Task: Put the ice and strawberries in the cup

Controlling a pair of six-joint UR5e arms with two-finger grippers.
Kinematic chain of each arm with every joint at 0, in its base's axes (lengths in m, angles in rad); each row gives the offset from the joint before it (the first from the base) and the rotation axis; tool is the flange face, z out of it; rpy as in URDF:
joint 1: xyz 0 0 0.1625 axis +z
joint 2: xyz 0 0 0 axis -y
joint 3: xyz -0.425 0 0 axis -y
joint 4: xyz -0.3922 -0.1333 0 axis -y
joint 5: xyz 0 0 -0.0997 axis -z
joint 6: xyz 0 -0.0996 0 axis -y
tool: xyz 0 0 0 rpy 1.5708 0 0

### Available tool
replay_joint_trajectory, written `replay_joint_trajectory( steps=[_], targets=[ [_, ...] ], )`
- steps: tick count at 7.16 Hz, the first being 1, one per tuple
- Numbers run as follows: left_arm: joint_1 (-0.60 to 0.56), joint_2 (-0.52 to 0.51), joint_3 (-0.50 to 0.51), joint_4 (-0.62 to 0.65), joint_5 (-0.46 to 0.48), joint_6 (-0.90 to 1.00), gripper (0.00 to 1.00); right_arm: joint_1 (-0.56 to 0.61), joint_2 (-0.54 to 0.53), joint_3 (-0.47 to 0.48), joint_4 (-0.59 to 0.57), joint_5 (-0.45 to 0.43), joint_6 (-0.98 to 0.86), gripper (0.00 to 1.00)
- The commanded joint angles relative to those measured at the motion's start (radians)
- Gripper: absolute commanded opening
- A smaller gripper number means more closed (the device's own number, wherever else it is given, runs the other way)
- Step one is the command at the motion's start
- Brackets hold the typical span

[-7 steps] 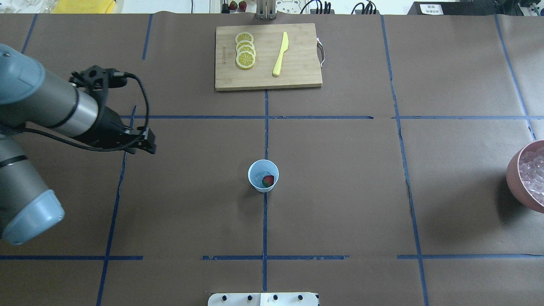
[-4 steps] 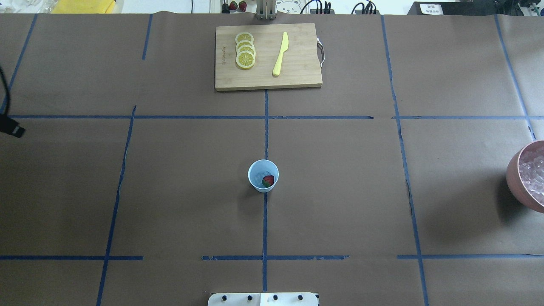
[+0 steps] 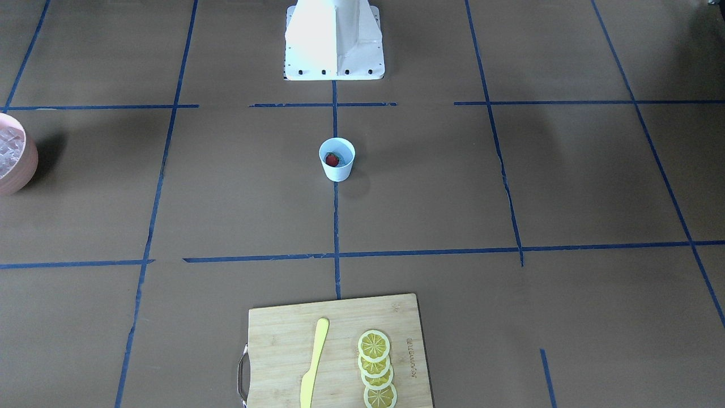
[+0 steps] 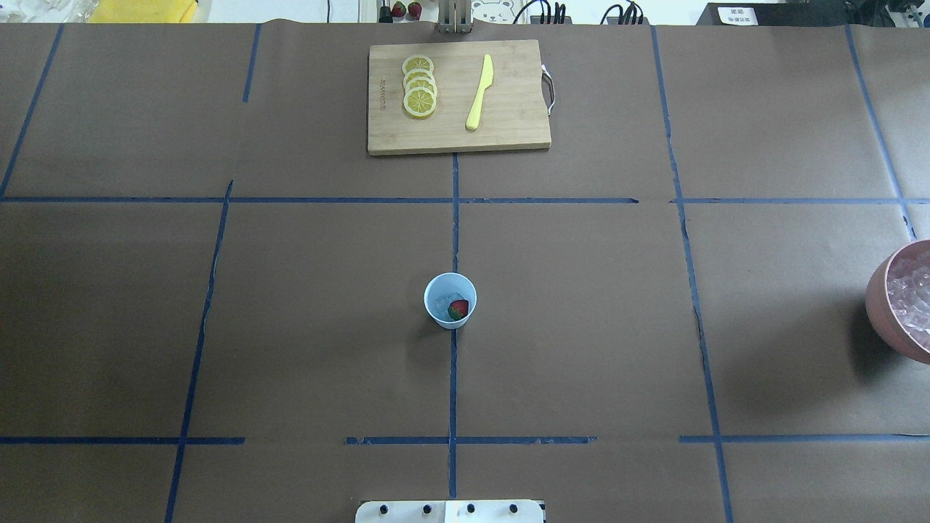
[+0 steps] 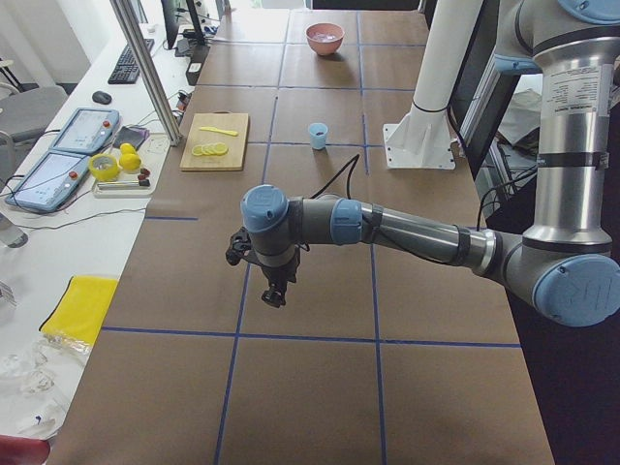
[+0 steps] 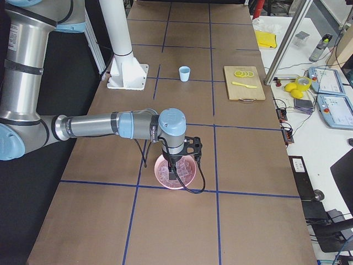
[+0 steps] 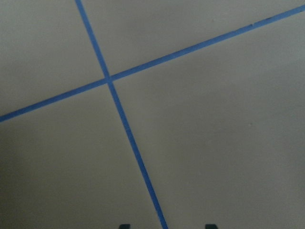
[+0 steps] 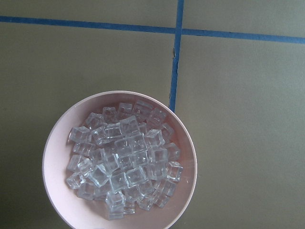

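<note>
Overhead, no arm in shot at all: just the cup (image 4: 450, 301) standing on the centre tape line (image 4: 453, 378), with the strawberry (image 4: 458, 309) down inside it beside a pale cube or two of ice (image 4: 442, 301). The front camera gives the same cup and berry, but the ice in it can't be made out from there. The board (image 4: 508, 131) sits at the far side with lemon slices (image 4: 419, 86) and a yellow knife (image 4: 479, 92), and the pink bowl (image 4: 875, 301) is cut by the right edge.

The side cameras pick up what those two miss. The left gripper (image 5: 275, 294) hangs pointing down over bare paper (image 5: 320, 387), well apart from the cup. The right gripper (image 6: 175, 175) is straight above the bowl.

Left wrist camera: two fingertips (image 7: 124, 226) poke in at the bottom edge, set apart, with only paper and tape between them. It holds nothing and touches nothing. The right wrist camera looks straight into the bowl, heaped with ice, but no fingers are in shot, so I can't tell whether that one is apart or closed.
</note>
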Motion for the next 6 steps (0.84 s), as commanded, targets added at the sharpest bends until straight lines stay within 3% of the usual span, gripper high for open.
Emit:
replay_joint_trajectory(
  steps=[1,3,4,6],
  targets=[
    [-0.015,0.006,0.057,0.006,-0.028,0.002,1.0,0.0,0.002,0.011,0.0,-0.001,0.0,1.0],
    [-0.015,0.006,0.043,-0.003,-0.021,-0.065,1.0,0.0,0.009,0.008,0.008,-0.01,0.002,1.0],
    [-0.015,0.009,0.051,-0.008,-0.018,-0.087,1.0,-0.001,0.026,0.006,0.009,-0.06,-0.001,1.0],
    [-0.015,0.029,0.048,-0.018,-0.002,-0.084,1.0,-0.005,0.025,0.004,0.011,-0.053,0.012,1.0]
  ],
)
